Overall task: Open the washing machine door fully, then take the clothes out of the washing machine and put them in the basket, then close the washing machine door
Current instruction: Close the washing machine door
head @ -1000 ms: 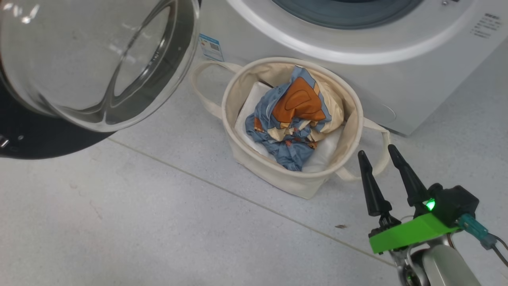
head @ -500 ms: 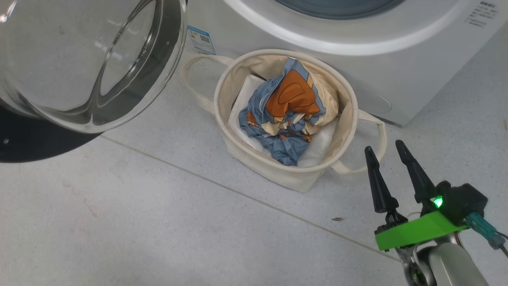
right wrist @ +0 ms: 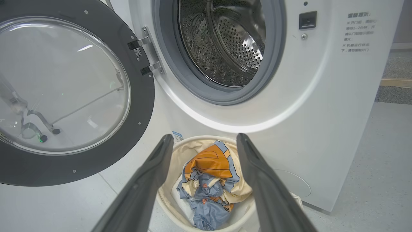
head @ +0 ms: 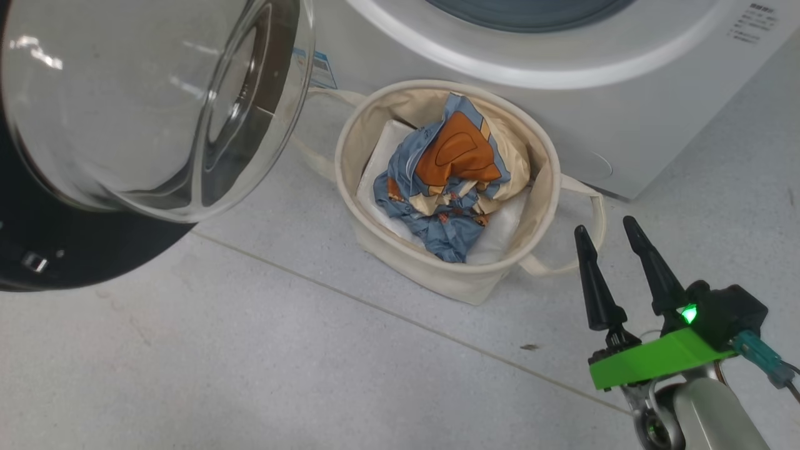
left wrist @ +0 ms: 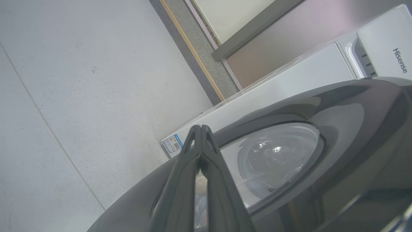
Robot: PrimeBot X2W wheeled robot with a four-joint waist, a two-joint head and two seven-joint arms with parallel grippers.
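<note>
The washing machine door (head: 81, 250) stands open at the upper left, its glass bowl (head: 144, 106) bulging toward me. The white washing machine (head: 562, 81) shows its drum mouth (right wrist: 225, 42) with bare metal inside. The blue and orange clothes (head: 450, 181) lie in the cream basket (head: 437, 269) before the washer. My right gripper (head: 604, 225) hovers open and empty, right of the basket. My left gripper (left wrist: 201, 127) is shut and empty at the outer face of the door (left wrist: 322, 106); whether they touch I cannot tell.
A plain white sheet (head: 381, 169) lines the basket under the clothes. The grey tiled floor (head: 250, 362) stretches in front of the basket. A small blue label (left wrist: 173, 145) marks the washer's lower corner. A wall base (left wrist: 199, 61) runs behind the machine.
The door has swung a little to the right, toward the washer's front, and now covers part of the blue label. The camera shifted slightly. My right gripper stays open and almost still.
</note>
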